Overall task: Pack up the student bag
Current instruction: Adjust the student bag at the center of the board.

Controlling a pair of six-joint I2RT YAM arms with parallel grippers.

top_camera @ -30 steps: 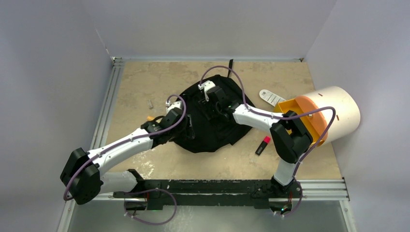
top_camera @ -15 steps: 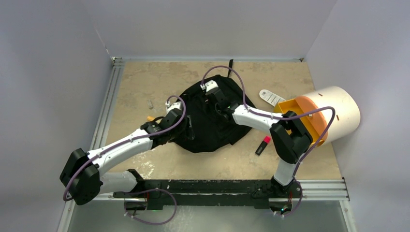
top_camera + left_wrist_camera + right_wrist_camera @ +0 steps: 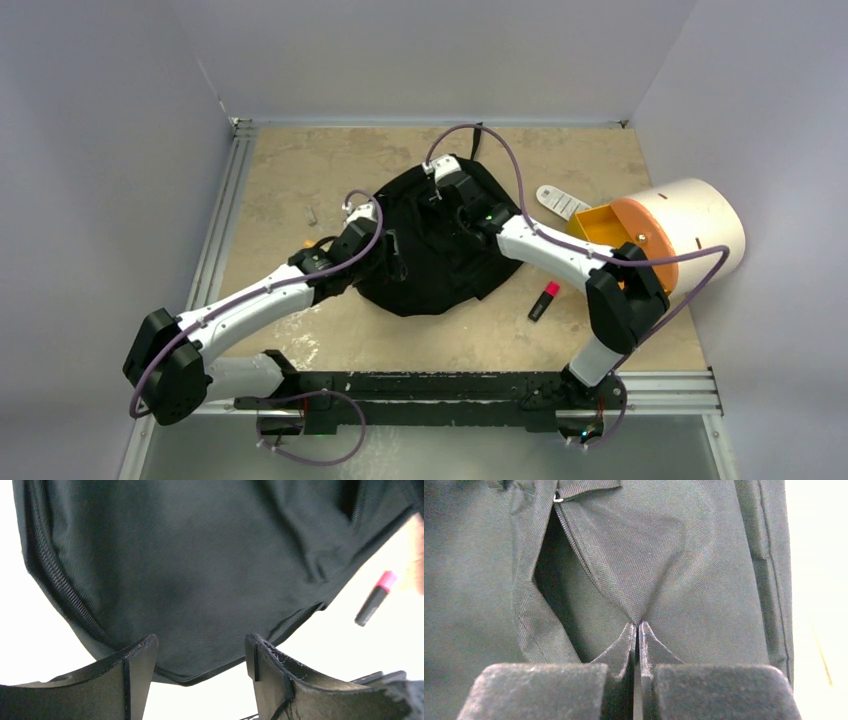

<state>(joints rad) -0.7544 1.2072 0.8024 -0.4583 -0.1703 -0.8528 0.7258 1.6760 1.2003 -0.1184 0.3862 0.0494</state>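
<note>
Only the wrist view shows right pincer [image 3: 638, 626] pinching student bag [image 3: 704, 555].

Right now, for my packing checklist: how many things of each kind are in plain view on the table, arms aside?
Black backpack: 1
Cream-and-orange cylinder: 1
Red-capped black marker: 1
White flat item: 1
Small grey piece: 1
Total: 5

readable text overall: none, honestly nothing legible in any view
soft black fabric backpack [image 3: 430, 270]: plain weave up close, no logo or tag I can read
flat white ribbed plastic piece [image 3: 562, 201]: dark rows on it, way too small to make out
cream-and-orange cylinder [image 3: 700, 225]: couple of tiny dark specks, can't read them
black marker with red cap [image 3: 543, 301]: any print too small to tell
</note>
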